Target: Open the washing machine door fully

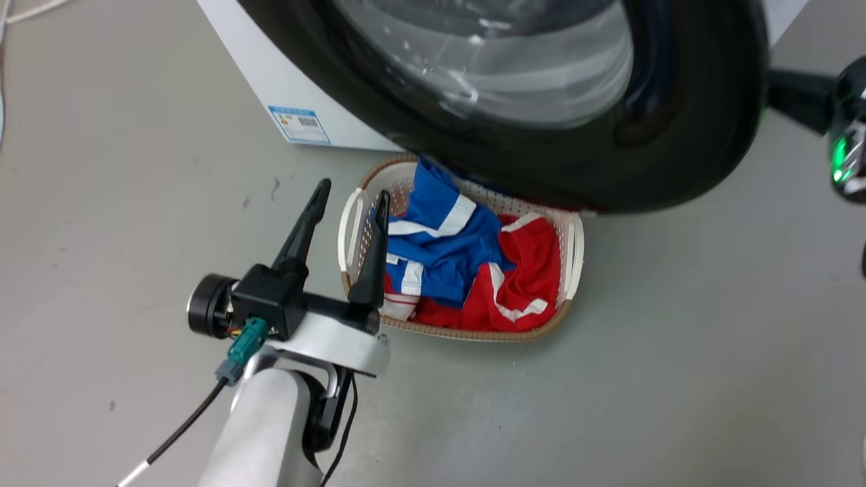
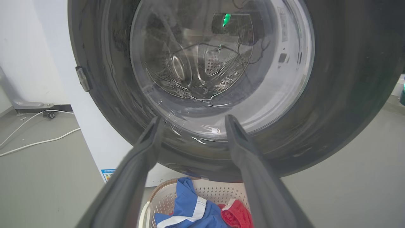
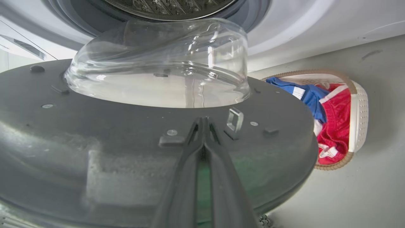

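Observation:
The washing machine door [image 1: 541, 169], a glossy black ring around a clear glass bowl, stands swung out from the white washing machine [image 1: 270, 88] and hangs over the basket. My left gripper [image 1: 350, 203] is open in front of the door's outer face [image 2: 348, 79], apart from it, with nothing between its fingers [image 2: 152, 136]. My right gripper [image 3: 202, 122] is shut, its tips at the door's grey inner face [image 3: 95, 133] beside a small latch loop [image 3: 234, 119]. The right wrist [image 1: 846, 135] shows past the door's right edge, its fingers hidden behind the door.
A white laundry basket [image 1: 572, 250] with blue and red clothes sits on the grey floor below the door. A blue label [image 1: 301, 124] marks the machine's lower front. White cables [image 2: 31, 142] lie on the floor left of the machine [image 2: 95, 139].

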You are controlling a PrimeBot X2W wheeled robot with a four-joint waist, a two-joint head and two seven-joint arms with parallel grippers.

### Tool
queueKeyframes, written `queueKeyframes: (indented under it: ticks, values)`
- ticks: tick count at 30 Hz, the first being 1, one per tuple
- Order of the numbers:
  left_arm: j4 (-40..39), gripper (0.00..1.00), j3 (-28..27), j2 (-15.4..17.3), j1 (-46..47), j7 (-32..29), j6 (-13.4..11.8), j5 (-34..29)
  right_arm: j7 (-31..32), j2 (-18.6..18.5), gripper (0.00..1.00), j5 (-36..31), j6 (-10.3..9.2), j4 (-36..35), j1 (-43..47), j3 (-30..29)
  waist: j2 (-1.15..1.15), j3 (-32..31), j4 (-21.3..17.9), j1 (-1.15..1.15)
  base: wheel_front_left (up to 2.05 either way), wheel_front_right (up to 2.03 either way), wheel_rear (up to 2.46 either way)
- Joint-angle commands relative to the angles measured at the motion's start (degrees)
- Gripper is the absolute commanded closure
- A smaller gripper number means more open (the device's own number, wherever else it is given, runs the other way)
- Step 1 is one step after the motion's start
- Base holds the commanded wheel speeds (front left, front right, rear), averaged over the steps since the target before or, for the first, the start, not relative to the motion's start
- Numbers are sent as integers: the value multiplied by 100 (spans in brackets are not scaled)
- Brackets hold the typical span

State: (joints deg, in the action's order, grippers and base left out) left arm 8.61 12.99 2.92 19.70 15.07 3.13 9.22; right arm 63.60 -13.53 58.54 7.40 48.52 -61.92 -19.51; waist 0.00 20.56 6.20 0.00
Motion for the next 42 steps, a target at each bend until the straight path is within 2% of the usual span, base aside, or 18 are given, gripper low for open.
queueKeyframes:
  ticks: [1,15,23,31,42]
  values:
    - [18,0,12,-4,-101,15,29,-17,101,135,100,-8,16,-83,185,24,0,-135,19,0,0,0,0]
    - [219,0,81,-3,-676,15,2,81,1259,898,100,-259,16,-1668,1918,126,0,-1013,382,0,0,0,0]
    - [320,0,36,-3,-872,14,68,13,1686,1078,100,-74,16,-2490,2798,350,0,-1358,610,0,0,0,0]
    - [359,0,34,-3,-947,14,86,32,1237,1068,100,471,16,-2638,3318,1076,0,-1502,721,0,0,0,0]
    - [393,0,-13,-3,-1014,15,129,-23,669,1081,100,1242,16,-2742,3583,2002,0,-1577,548,0,0,0,0]
